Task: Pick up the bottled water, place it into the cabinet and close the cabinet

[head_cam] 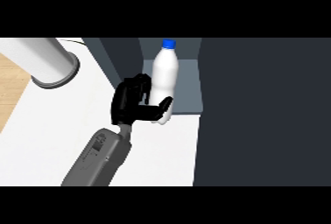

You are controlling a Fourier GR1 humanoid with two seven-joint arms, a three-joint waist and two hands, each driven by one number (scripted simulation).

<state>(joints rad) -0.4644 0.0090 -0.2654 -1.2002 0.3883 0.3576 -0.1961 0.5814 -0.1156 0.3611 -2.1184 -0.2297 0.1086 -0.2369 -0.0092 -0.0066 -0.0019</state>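
A white bottled water [165, 72] with a blue cap stands upright in the head view, at the mouth of the open cabinet [188, 89]. My left hand [132, 101] is shut on the bottle. Its fingers curl along the bottle's left side and its thumb crosses the lower front. The bottle's base shows just below the thumb, over the edge where the white counter [51, 144] meets the cabinet's grey floor. I cannot tell whether the base rests on anything. My right hand is out of view.
A large dark panel [265, 113] fills the right side, next to the cabinet opening. A thick white cylinder [45, 59] stands on the counter at the upper left. Wooden floor [12, 85] shows past the counter's left edge.
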